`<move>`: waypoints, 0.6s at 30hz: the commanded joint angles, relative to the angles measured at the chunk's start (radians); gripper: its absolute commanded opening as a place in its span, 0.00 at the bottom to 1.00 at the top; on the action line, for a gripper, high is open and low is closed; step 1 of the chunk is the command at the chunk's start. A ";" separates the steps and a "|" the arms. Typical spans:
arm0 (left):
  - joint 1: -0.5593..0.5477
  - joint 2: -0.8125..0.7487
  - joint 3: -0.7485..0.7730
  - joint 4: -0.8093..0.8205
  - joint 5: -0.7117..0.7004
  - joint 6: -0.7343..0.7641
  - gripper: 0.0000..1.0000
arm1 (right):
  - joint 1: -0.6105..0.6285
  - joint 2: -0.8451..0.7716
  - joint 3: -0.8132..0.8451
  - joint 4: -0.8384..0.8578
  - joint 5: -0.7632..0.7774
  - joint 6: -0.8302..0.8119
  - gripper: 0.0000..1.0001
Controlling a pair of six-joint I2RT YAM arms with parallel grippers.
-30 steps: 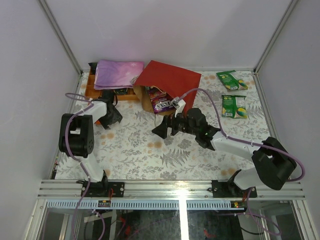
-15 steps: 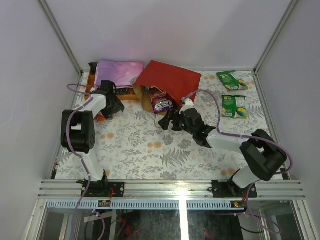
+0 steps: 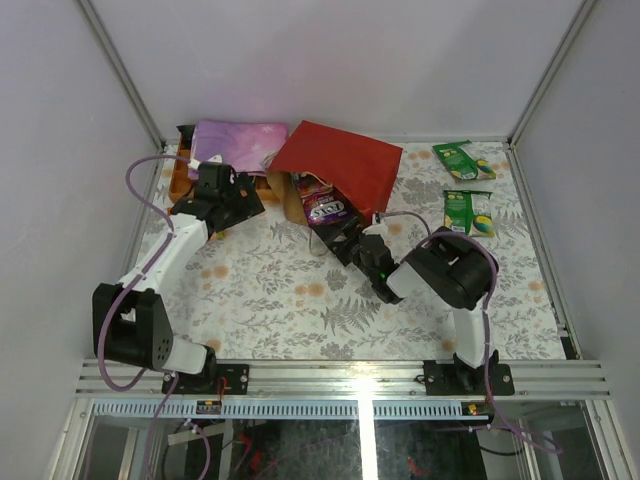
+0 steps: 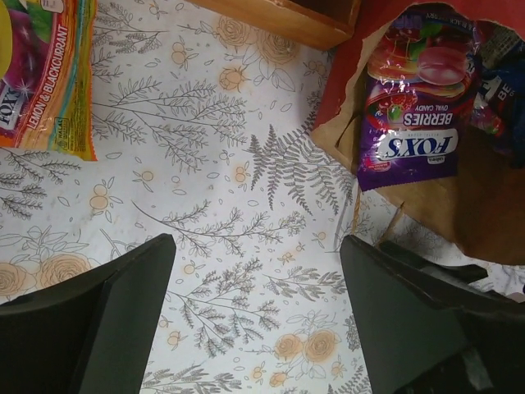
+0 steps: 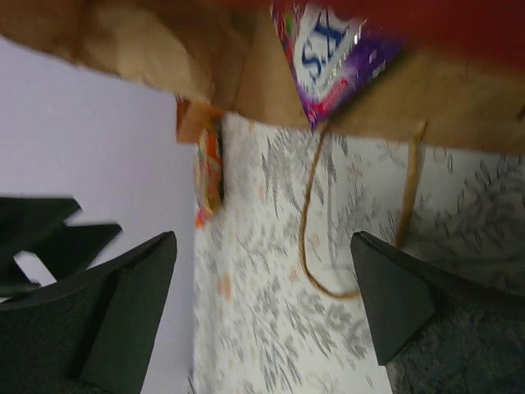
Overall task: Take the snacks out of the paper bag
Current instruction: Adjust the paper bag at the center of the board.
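Observation:
The paper bag [image 3: 340,160] lies on its side at the back, red outside, its brown mouth [image 4: 480,209] facing the near left. A purple snack packet [image 3: 326,208] [image 4: 414,123] [image 5: 328,45] sticks out of the mouth, with a blue packet [image 4: 502,78] deeper inside. Two green snacks [image 3: 463,160] [image 3: 468,212] lie at the far right. A yellow-orange packet [image 4: 45,74] [image 5: 209,168] rests on the cloth left of the bag. My left gripper [image 3: 242,202] [image 4: 256,246] stands open and empty, left of the mouth. My right gripper [image 3: 342,240] [image 5: 262,242] is open and empty just before the mouth, over a loop handle [image 5: 316,238].
A wooden box [image 3: 185,180] [image 4: 287,16] holding a pink-purple cloth [image 3: 238,145] stands at the back left, touching the bag. Grey walls and a metal frame close in the flowered table [image 3: 300,300].
My left arm stretched out toward the bag's mouth and its jaws opened wider. My right arm folded back, and its gripper moved up to the bag's mouth.

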 commanded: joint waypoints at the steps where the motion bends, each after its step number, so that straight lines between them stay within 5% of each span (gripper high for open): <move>1: -0.045 -0.027 -0.023 0.041 -0.077 0.006 0.82 | -0.001 0.049 0.070 0.175 0.212 0.158 0.95; 8: -0.138 -0.007 -0.113 0.179 -0.221 -0.078 0.83 | -0.120 0.038 0.026 0.164 0.169 0.141 0.94; 18: -0.247 0.205 -0.062 0.512 -0.341 -0.008 0.86 | -0.347 0.017 0.081 0.106 0.023 0.029 0.94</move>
